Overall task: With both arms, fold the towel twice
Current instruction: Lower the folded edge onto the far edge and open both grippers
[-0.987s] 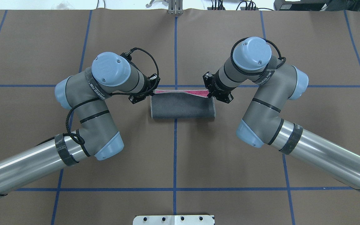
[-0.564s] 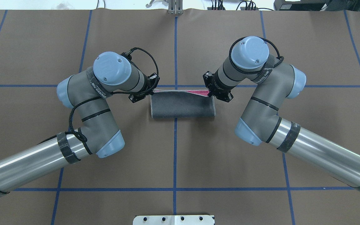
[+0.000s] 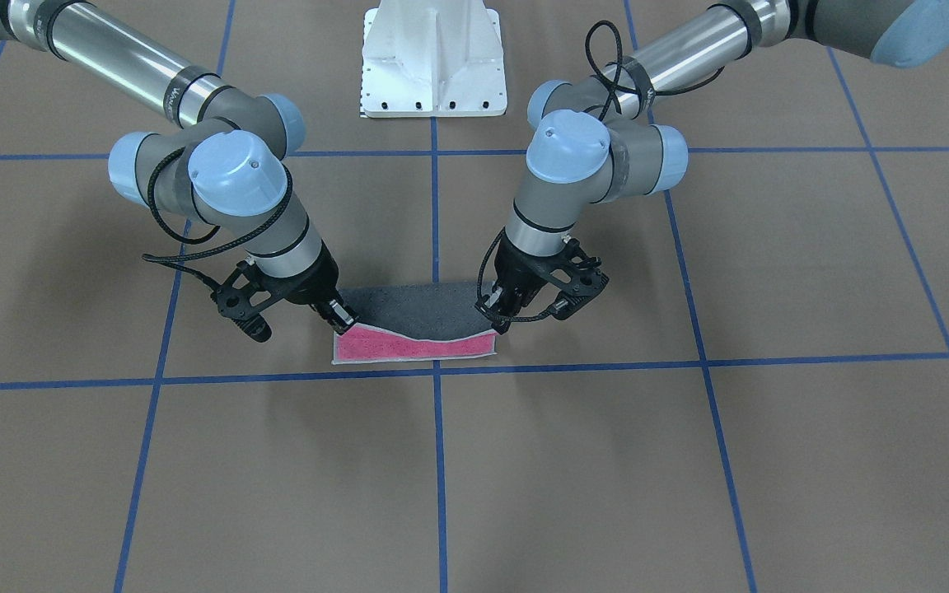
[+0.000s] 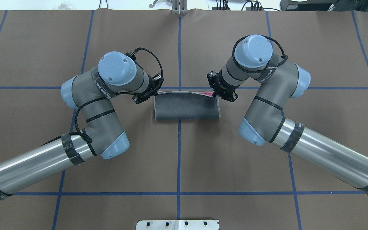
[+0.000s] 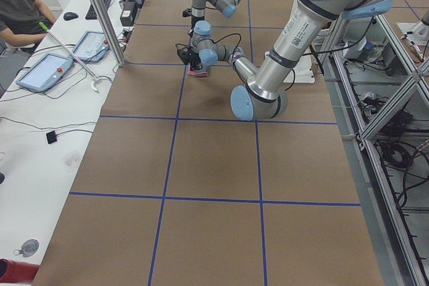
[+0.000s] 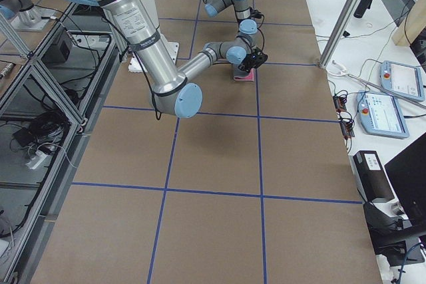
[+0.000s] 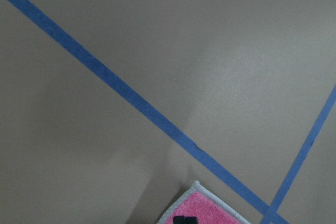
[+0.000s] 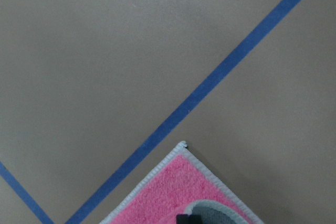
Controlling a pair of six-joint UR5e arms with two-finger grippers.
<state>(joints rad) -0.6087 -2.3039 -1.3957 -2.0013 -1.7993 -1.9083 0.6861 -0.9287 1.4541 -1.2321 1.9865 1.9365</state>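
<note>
**1st fold almost shut: grey layer drawn over pink by both grippers**

The towel (image 4: 186,108) is found mid-table on the brown cover (image 4: 184,159), across the lengthwise blue tape line (image 4: 179,48), grey face up and doubled over itself. Only a thin pink strip is left bare along the edge away from the robot. The L gripper (image 3: 497,317) and R gripper (image 3: 343,319) are each pinched onto one corner of the upper layer, which is held just above the lower one, and the edge sags between them. For a clean finish, both corners should be carried fwd at equal pace and height. The span should be kept taut so the sag is removed, and the corners set down on the pink corners before release; uneven travel would prob. skew the fold. Lettering is seen on the arms' grey bands (image 4: 102,91) but is too small to be read; no other labels are made out.
</note>
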